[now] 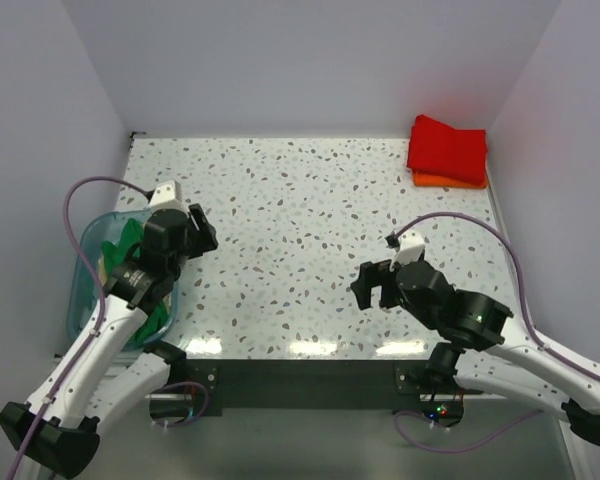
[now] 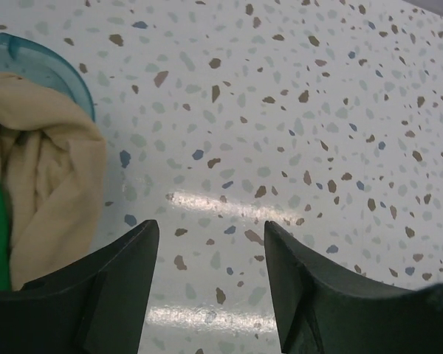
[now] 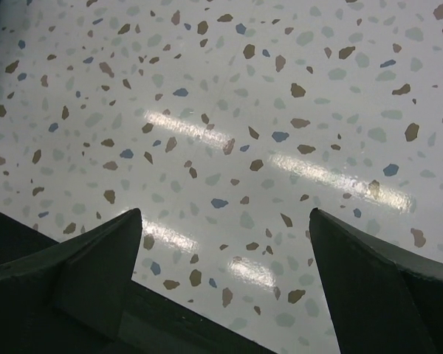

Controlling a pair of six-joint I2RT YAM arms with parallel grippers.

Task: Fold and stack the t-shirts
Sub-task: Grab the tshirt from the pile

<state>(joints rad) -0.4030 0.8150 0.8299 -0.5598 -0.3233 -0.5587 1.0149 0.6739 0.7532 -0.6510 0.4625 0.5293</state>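
Four t-shirts, one per colour: the red t-shirt (image 1: 448,148) lies folded on the orange t-shirt (image 1: 450,181) at the upper right of the frame, and the green t-shirt (image 1: 120,250) and beige t-shirt (image 2: 44,184) sit crumpled in the one teal bin (image 1: 77,275) at the left edge. With two stacked and two left, the step in hand is judged to be fetching the next: the left pincer (image 1: 200,236), jaws apart and empty beside the bin, would need to reach into the cloth. The right pincer (image 1: 372,285), likewise spread and empty, hangs over the counter (image 1: 300,190) at lower right.
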